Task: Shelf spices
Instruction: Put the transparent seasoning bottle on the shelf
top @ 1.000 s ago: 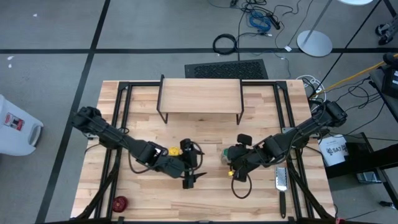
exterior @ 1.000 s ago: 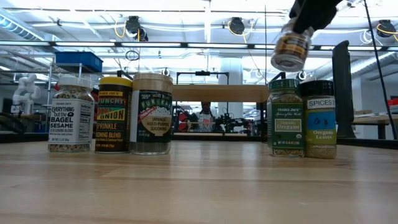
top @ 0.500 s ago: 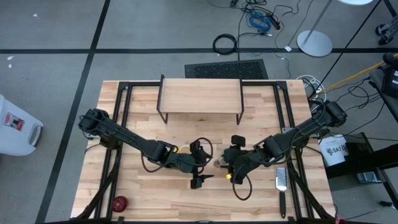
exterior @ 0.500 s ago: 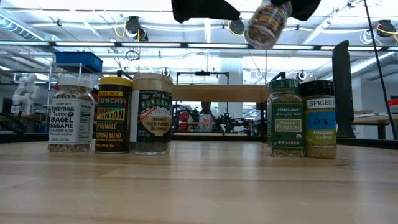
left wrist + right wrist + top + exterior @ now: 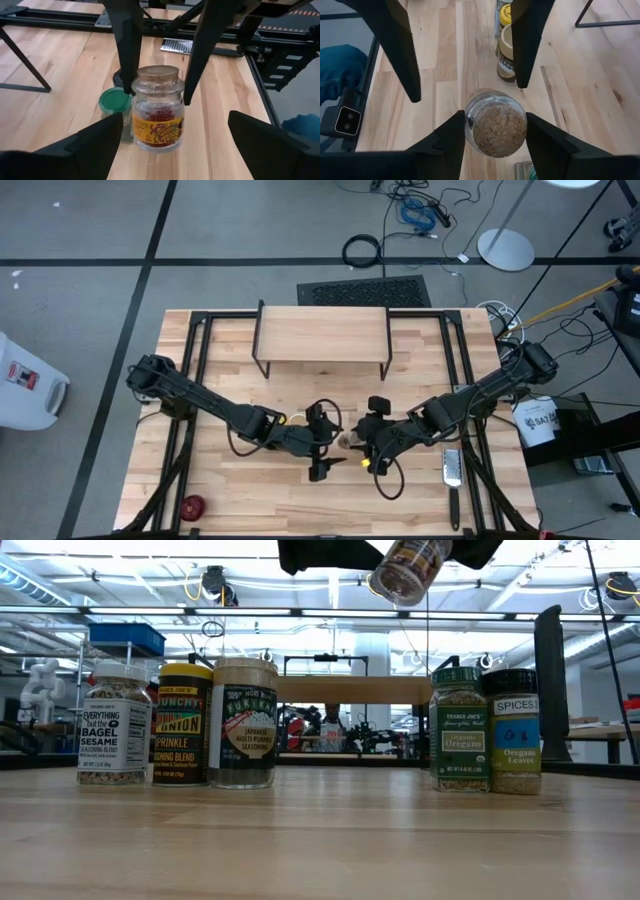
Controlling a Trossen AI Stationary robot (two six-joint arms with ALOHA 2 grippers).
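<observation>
My right gripper (image 5: 362,442) is shut on a small clear jar with a cork lid (image 5: 156,112) and holds it above the table's middle. My left gripper (image 5: 323,443) faces it, open wide, a finger out to each side of the jar, touching nothing. Five spices stand on the table in the low view: white-capped (image 5: 114,725), yellow (image 5: 183,725), tan (image 5: 243,723), green-lidded (image 5: 460,730) and dark-lidded (image 5: 515,730). The shelf (image 5: 322,333) stands on its black legs at the table's far middle. My right gripper pinches the jar's glass shoulder (image 5: 141,94), just below the cork, between its two fingers (image 5: 127,55). They come slanting down from the table's right. The jar (image 5: 405,565) is lifted clear and tilted, cork toward my right wrist (image 5: 499,129).
A flat metal grater (image 5: 452,470) lies near the table's right edge and a small red round object (image 5: 192,505) at the near left corner. Black frame rails (image 5: 190,370) run along both sides. A person shows far behind the table.
My left gripper has gone toward the table's right, up to the held jar, and is still moving, open throughout. My right gripper has tipped its wrist, and the jar has risen a little toward my left gripper and tilted further.
</observation>
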